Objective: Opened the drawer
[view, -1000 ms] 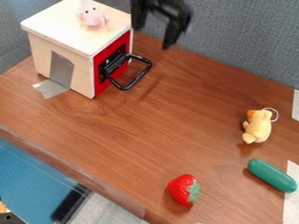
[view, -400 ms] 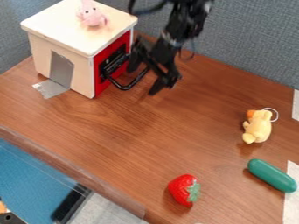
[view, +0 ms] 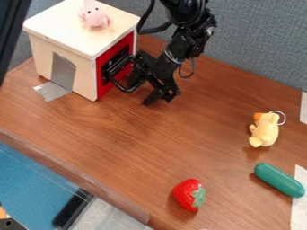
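A strawberry (view: pixel 189 195), a green toy (view: pixel 278 180) and a yellow toy (view: pixel 264 130) lie in front of the pincer (view: pixel 146 86), whose fingers are apart right by the black handle (view: pixel 124 89) of the red drawer (view: pixel 122 72), with a pink toy (view: pixel 94 18) up past it.

drawer handle (view: pixel 124 89) — partly hidden behind the gripper (view: pixel 142 90)

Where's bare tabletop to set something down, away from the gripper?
The broadest bare stretch of wooden table lies between the wooden box, yellow plush duck and toy strawberry. Another runs along the grey partition, from the gripper to the duck. Crowded: the black drawer handle, where the gripper sits, and between duck and green toy.
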